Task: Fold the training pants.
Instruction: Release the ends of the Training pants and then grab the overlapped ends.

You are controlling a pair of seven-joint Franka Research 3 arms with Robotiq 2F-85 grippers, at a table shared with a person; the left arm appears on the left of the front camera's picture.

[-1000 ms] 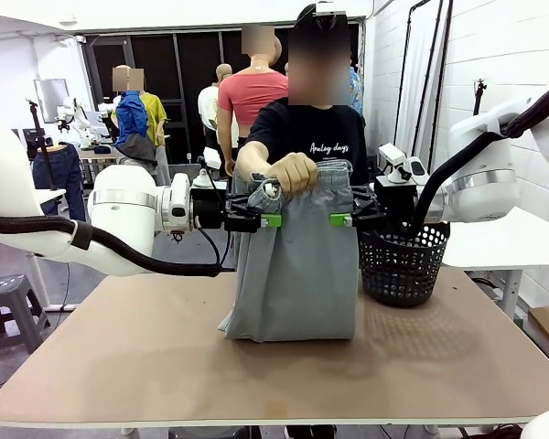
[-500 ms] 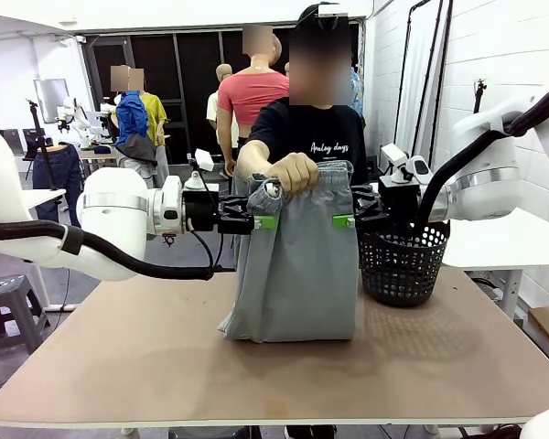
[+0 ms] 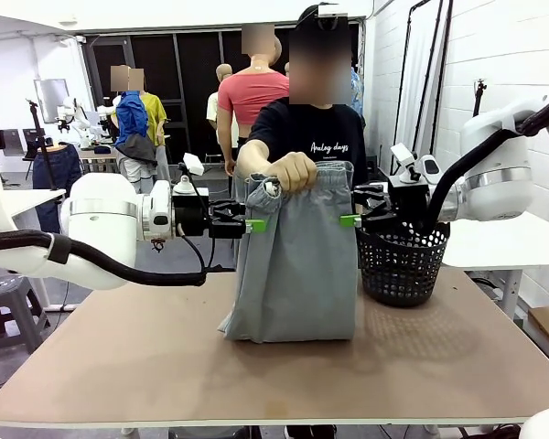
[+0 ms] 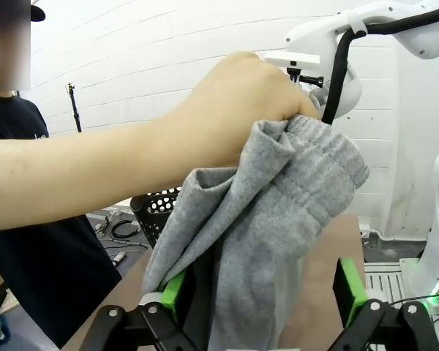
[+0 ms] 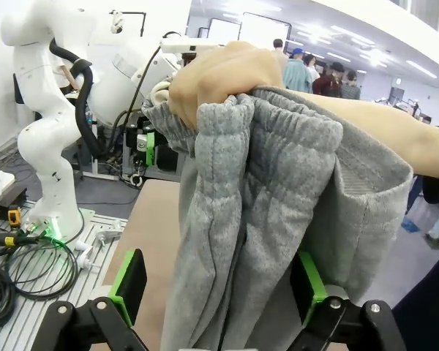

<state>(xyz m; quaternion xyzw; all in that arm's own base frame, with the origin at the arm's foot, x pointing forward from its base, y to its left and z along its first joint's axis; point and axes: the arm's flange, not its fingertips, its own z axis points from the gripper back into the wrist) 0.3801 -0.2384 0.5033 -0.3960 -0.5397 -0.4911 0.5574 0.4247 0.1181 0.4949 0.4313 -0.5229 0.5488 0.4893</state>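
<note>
Occlusion: grippers' fingertips were partly hidden at the cloth edges | Surface: brown table (image 3: pixel 165 366), black basket (image 3: pixel 403 265) just beside, white brick wall | training pants (image 3: pixel 297 265) hung from person's hand (image 3: pixel 293 171) fisted on waistband, hem resting on table | left gripper (image 3: pixel 253 225) and right gripper (image 3: pixel 350 219) reached in level, fingers spread around cloth, unclamped.

The left gripper (image 3: pixel 254 224) has drawn back toward the table's left edge and the right gripper (image 3: pixel 351 219) toward its right edge, both sitting farther out on the training pants (image 3: pixel 297 265)
</note>
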